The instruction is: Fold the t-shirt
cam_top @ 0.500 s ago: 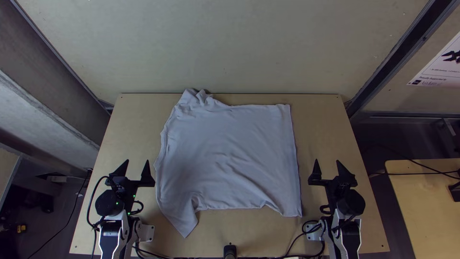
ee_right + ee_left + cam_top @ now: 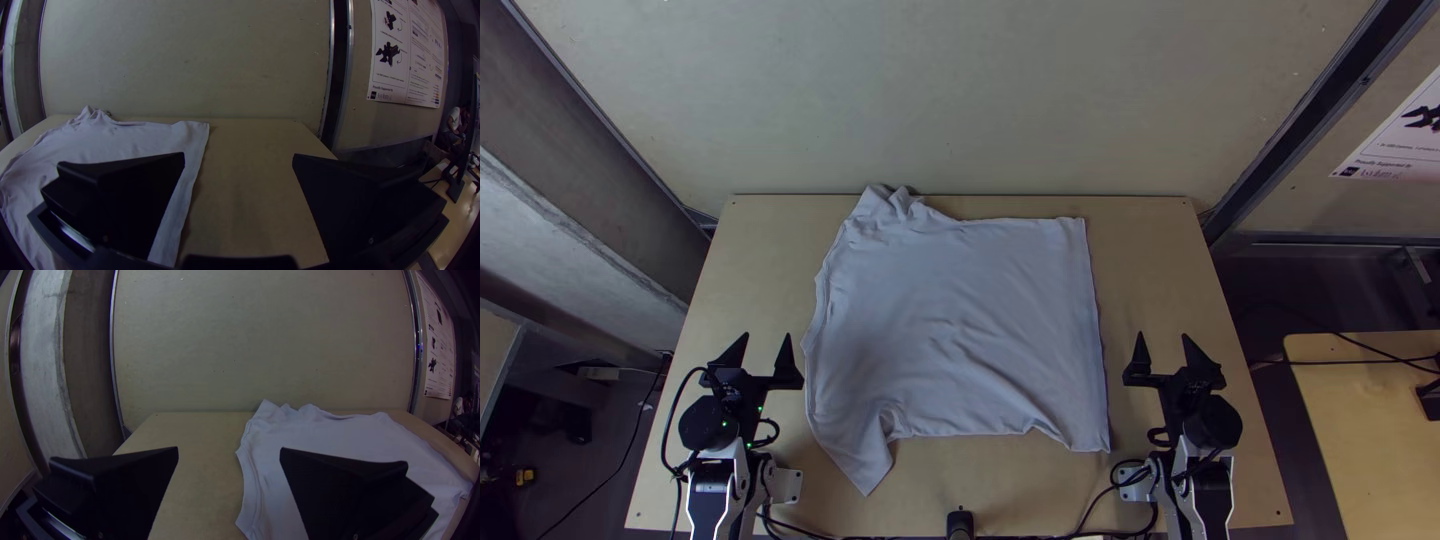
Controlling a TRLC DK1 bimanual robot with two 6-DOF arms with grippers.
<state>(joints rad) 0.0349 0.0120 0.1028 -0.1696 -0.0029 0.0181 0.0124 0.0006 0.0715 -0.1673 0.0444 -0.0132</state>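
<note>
A pale t-shirt (image 2: pixel 960 330) lies spread and unfolded on the table, its sleeve at the far left bunched and the near-left sleeve pointing toward the near edge. My left gripper (image 2: pixel 764 352) stands open left of the shirt, apart from it; in the left wrist view the left gripper (image 2: pixel 229 455) has the shirt (image 2: pixel 330 435) beyond one finger. On the shirt's right, my right gripper (image 2: pixel 1162 350) is open too, holding nothing. In the right wrist view the right gripper (image 2: pixel 239 160) has bare wood between its fingers, with the shirt (image 2: pixel 125 142) to one side.
Bare wooden table (image 2: pixel 750 270) borders the shirt on both sides. A wall (image 2: pixel 960 90) rises behind the far edge. Black cables (image 2: pixel 1090 515) run along the near edge around a small black post (image 2: pixel 960 524). Another table (image 2: pixel 1370 430) stands off to the right.
</note>
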